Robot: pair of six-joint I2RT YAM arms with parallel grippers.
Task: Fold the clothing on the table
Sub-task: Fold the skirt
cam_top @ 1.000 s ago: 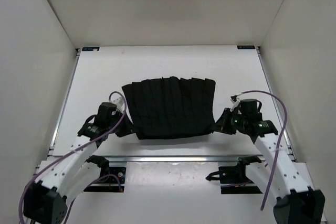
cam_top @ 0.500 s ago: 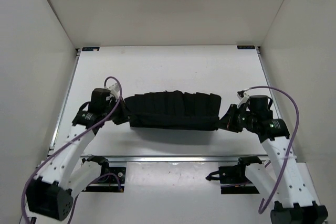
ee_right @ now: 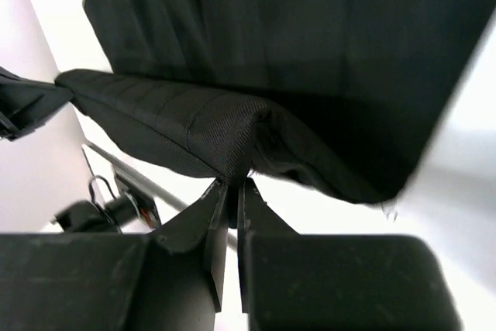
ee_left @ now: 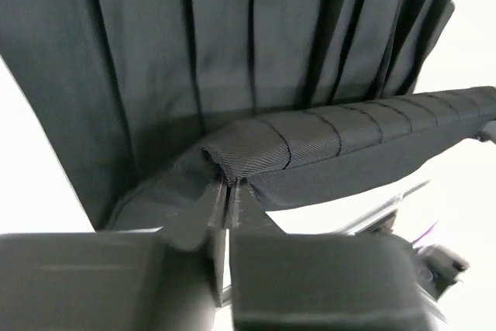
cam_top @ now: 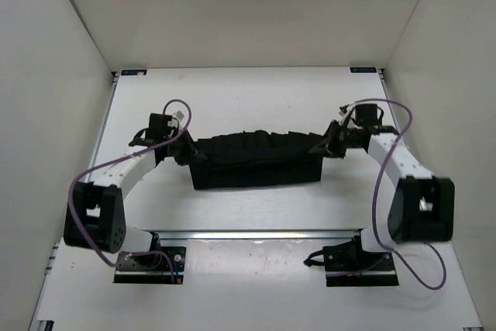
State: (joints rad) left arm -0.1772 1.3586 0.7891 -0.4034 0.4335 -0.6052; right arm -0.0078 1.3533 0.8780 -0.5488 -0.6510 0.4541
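Jaws on the left gripper [ee_left: 230,185] and right gripper [ee_right: 232,184] pinch shut on the clothing [cam_top: 256,162], stretched between them over the table [cam_top: 232,98]; move both ends evenly and lay it flat

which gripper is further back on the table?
The right gripper: pinching one end of the clothing, it sits slightly farther back on the table than the left gripper.
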